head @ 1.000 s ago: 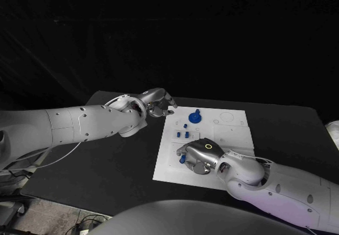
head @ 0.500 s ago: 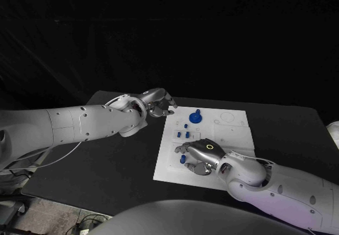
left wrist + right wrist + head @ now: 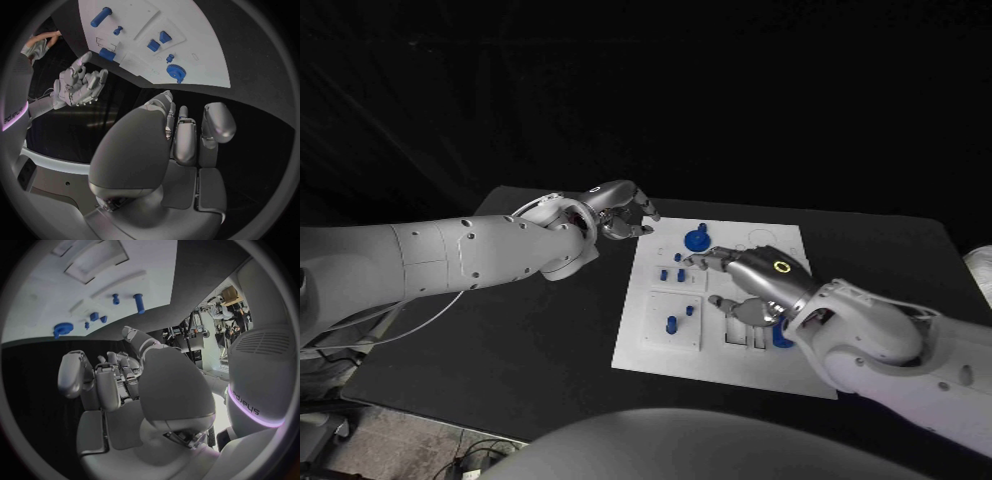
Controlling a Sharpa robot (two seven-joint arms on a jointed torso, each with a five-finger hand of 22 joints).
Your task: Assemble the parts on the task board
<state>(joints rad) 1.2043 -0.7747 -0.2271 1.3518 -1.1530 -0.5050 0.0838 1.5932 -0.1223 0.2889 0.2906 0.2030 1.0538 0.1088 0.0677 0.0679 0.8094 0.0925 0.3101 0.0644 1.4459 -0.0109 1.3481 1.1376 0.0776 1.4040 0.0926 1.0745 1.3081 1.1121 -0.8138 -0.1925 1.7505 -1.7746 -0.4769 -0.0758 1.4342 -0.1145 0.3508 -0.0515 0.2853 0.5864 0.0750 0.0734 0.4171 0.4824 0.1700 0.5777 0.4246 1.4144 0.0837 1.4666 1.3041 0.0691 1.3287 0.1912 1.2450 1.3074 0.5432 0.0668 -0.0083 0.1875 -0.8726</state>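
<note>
Head view: flat white task board, round blue gear.

Blue part half hidden under right hand

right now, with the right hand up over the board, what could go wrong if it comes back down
1. The right hand hangs over the white board and holds nothing. Small blue pegs stand close under its fingertips; a careless descent could knock them over.
2. The blue gear lies just beyond those fingers and could get nudged out of place.
3. The left hand hangs curled by the board's far left corner; a reach toward the gear might bring the two hands together.
</note>
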